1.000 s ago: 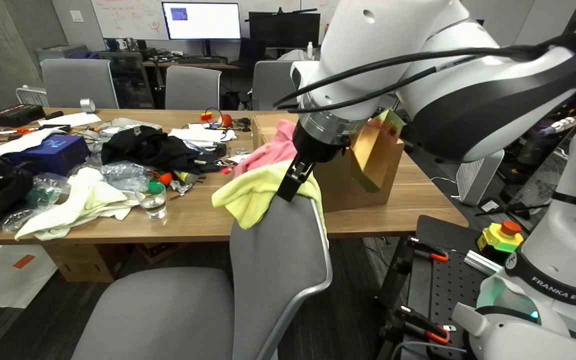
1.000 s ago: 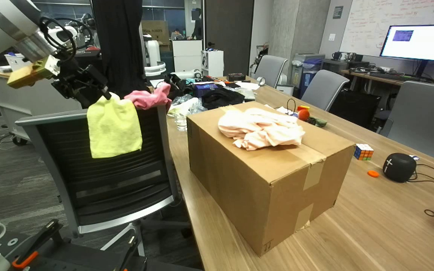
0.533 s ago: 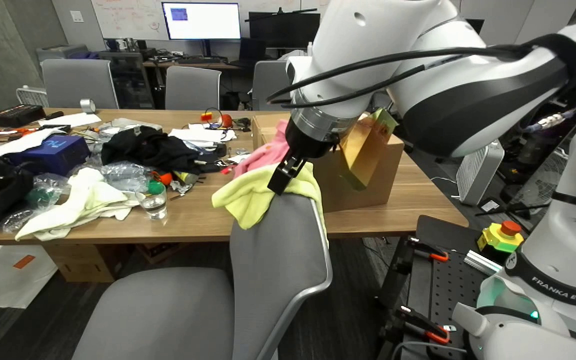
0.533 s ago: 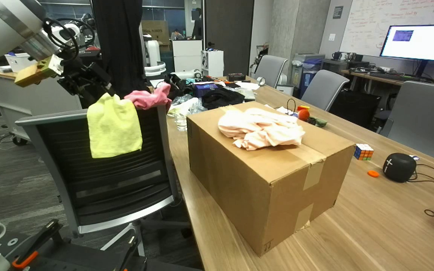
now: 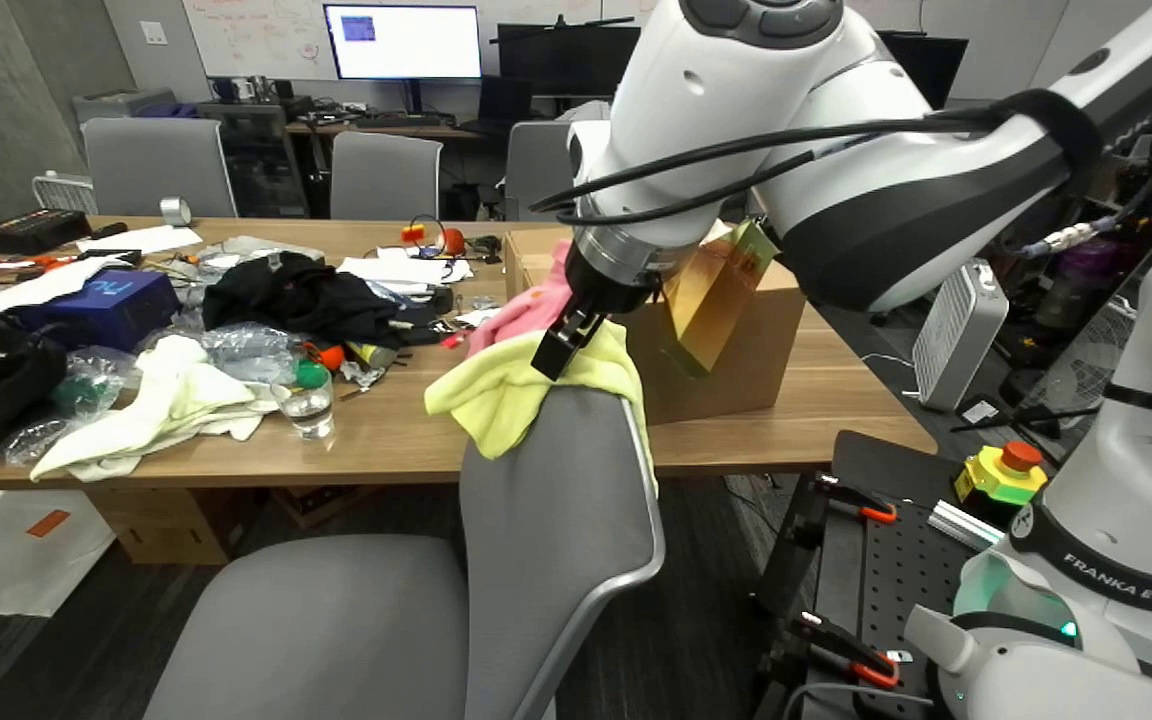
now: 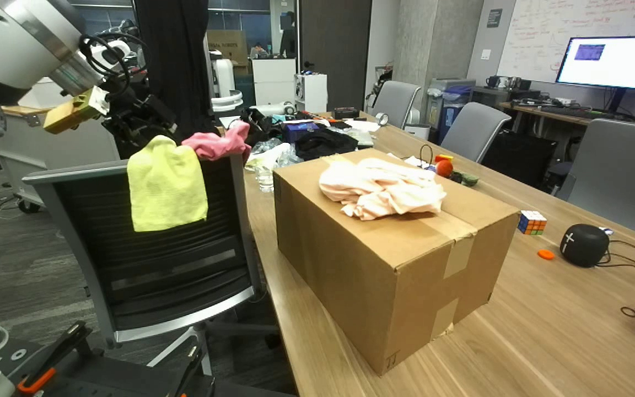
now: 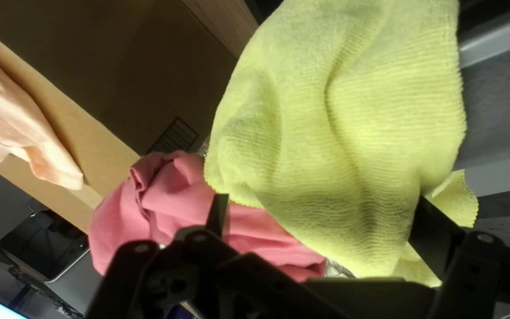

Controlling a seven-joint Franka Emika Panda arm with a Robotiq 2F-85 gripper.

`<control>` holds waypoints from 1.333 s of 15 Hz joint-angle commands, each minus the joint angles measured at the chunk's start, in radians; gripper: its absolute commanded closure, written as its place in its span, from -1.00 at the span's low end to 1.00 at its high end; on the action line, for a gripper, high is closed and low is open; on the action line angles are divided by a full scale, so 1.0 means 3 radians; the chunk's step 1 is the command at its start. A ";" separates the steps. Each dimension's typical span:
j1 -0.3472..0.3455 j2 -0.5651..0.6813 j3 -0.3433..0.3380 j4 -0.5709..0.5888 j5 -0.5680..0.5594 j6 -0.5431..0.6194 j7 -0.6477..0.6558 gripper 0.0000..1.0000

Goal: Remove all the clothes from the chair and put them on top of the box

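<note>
A yellow cloth (image 6: 167, 187) hangs over the top of the grey chair's back (image 5: 561, 490). A pink cloth (image 6: 218, 144) lies beside it on the same backrest. Both also show in the wrist view, the yellow cloth (image 7: 348, 110) in the middle and the pink cloth (image 7: 166, 199) lower left. My gripper (image 7: 326, 212) is open. Its fingers (image 7: 434, 235) stand apart on either side of a yellow fold. In an exterior view the gripper (image 5: 558, 348) is at the yellow cloth on the backrest's top. A peach cloth (image 6: 381, 190) lies on top of the cardboard box (image 6: 334, 259).
The box stands on the wooden table (image 6: 560, 320) beside the chair. A glass of water (image 5: 308, 405), a whitish cloth (image 5: 171, 400), a black cloth (image 5: 301, 300) and clutter lie further along the table. A speaker (image 6: 585, 245) and puzzle cube (image 6: 532, 222) stand past the box.
My gripper has moved a little along the backrest's top towards the pink cloth, leftward and slightly up in an exterior view. The cloths show no clear movement.
</note>
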 commanded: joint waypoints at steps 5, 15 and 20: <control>0.0106 0.0146 -0.0159 0.0145 -0.0179 -0.0034 0.0147 0.16; 0.0234 -0.0084 -0.0239 0.0207 0.0005 0.0035 -0.0043 0.87; 0.0392 -0.0423 -0.0274 0.0427 0.0533 -0.0064 -0.0631 0.87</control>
